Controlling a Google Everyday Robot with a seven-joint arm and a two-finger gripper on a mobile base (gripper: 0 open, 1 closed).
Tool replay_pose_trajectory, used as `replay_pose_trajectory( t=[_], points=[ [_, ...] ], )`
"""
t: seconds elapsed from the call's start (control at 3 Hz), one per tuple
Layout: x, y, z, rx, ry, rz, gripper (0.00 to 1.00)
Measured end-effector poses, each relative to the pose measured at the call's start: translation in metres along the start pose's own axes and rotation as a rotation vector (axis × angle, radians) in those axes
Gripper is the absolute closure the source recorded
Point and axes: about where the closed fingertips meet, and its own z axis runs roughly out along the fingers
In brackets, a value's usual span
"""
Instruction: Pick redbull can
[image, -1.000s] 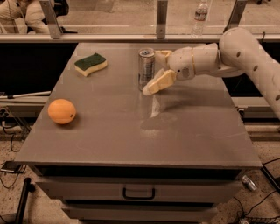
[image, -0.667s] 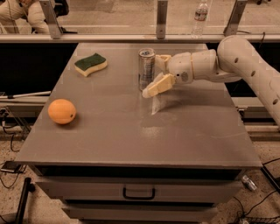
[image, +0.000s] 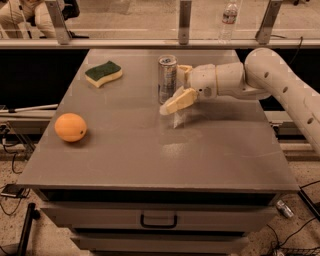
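The redbull can (image: 167, 79) stands upright on the grey table (image: 150, 150), towards the back centre. It is a slim silver can with a shiny top rim. My gripper (image: 173, 91) reaches in from the right on the white arm (image: 260, 75), level with the can and right beside it. It is open. The near finger (image: 177, 101) lies in front of the can's lower right side. The far finger (image: 184, 71) is behind the can's right side. The can is not held.
An orange (image: 70, 127) sits at the table's left. A green-and-yellow sponge (image: 103, 73) lies at the back left. A faint reflection shows on the table under the gripper. A water bottle (image: 228, 20) stands beyond the glass rail. Drawers are below the front edge.
My gripper has sunk a little and edged closer to the can. The can, the orange and the sponge have not moved.
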Motion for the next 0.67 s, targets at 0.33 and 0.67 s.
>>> replay_pose_trajectory(
  t=[0.33,0.67],
  points=[
    [-0.0005,0.0009,0.0029,-0.005,-0.001,0.0,0.18],
    [-0.001,0.0018,0.0058,-0.01,-0.002,-0.001,0.42]
  ],
)
